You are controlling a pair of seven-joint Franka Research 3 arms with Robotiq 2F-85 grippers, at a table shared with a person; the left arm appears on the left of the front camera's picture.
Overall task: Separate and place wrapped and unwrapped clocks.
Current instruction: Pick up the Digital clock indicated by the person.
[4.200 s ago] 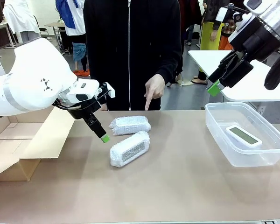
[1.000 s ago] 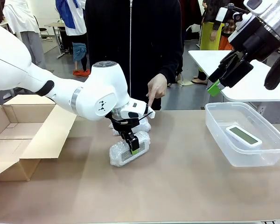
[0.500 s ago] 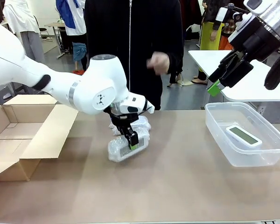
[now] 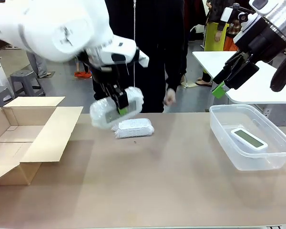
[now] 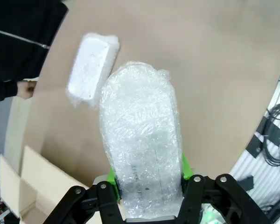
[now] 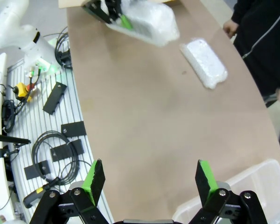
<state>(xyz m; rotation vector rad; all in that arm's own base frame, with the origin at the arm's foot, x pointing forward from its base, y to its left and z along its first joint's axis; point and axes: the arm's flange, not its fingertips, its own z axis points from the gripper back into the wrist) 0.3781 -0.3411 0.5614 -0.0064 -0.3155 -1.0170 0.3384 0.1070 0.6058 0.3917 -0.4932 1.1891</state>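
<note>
While the right jaws gape empty, the left jaws clamp a translucent white bubble-wrap bundle (image 4: 101,116) aloft

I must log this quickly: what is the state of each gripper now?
Left gripper: closed on a bubble-wrapped clock, held in the air.
Right gripper: open, holding nothing.

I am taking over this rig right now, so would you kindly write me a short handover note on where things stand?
Left gripper: shut on one wrapped clock, held in the air above the table.
Right gripper: open, empty, raised over the table's right side.
Second wrapped clock: lying on the table.
Bare clock: done, in the clear tub.
Left to do: set the held one down, probably in the cardboard box, then fetch the second.
</note>
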